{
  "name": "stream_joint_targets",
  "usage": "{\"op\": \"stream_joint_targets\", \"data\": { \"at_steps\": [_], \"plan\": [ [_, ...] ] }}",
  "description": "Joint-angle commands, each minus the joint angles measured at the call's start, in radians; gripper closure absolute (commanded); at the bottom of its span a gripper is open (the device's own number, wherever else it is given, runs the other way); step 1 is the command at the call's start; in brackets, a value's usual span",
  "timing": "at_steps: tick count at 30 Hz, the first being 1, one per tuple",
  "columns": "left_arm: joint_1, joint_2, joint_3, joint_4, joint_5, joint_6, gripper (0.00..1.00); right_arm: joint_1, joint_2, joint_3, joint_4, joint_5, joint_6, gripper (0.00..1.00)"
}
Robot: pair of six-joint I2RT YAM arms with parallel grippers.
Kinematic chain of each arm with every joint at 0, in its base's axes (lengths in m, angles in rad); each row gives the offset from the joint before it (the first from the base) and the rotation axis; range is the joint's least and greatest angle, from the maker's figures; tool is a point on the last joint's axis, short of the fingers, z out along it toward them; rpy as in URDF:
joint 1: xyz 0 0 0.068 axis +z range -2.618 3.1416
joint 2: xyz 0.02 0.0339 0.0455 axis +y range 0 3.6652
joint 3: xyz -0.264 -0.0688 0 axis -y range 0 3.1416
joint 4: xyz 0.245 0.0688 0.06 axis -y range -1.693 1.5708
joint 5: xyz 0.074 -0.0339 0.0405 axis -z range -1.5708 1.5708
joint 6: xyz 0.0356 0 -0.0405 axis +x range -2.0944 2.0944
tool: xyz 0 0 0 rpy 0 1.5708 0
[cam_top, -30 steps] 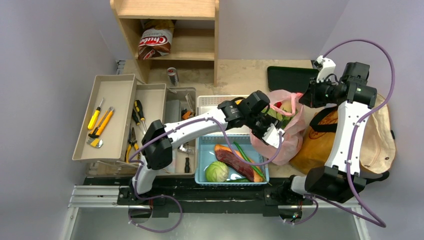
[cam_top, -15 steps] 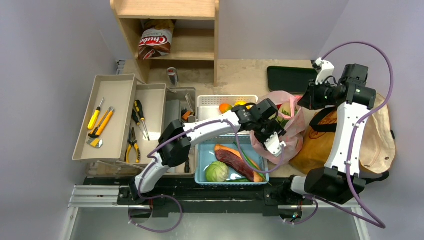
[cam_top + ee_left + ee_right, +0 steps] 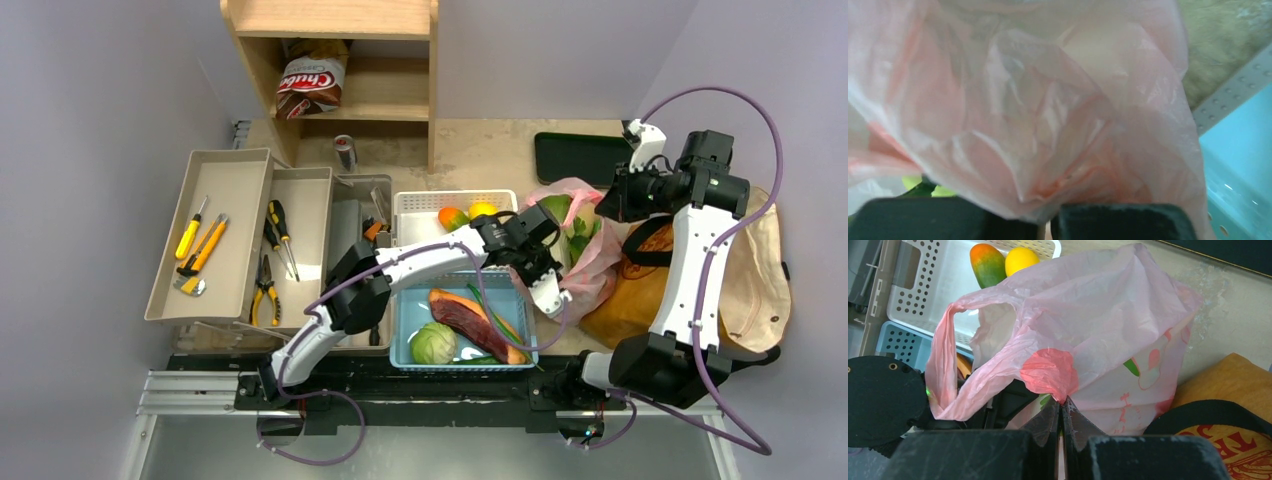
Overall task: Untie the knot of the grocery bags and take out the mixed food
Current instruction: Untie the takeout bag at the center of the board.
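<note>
Pink bag [image 3: 1108, 315] | right tool [image 3: 1062, 410] pinches rim | left tool [image 3: 1048, 227] by blue basket [image 3: 1243, 165]

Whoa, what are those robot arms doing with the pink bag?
Both arms are pinching the thin pink bag. The left gripper holds its near side and the right gripper its far side, so the top gapes open. Leafy greens show inside, not yet taken out. The brown cloth bag lies beside it.
</note>
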Motion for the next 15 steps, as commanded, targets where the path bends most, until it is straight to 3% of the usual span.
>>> {"op": "stream_joint_targets", "data": {
  "at_steps": [1, 7, 12, 15],
  "plan": [
    [0.006, -0.125, -0.097, 0.254, -0.007, -0.137, 1.0, -0.003, -0.022, 0.0, 0.006, -0.003, -0.038, 1.0],
    [0.013, -0.284, -0.263, 0.511, -0.035, -0.309, 1.0, -0.004, -0.003, 0.025, 0.019, 0.024, -0.062, 1.0],
    [0.052, -0.322, -0.27, 0.608, -0.087, -0.538, 1.0, -0.004, 0.002, 0.033, 0.028, 0.032, -0.068, 1.0],
    [0.076, -0.339, -0.26, 0.583, -0.032, -0.636, 1.0, -0.004, 0.004, 0.03, 0.029, 0.033, -0.07, 1.0]
  ]
}}
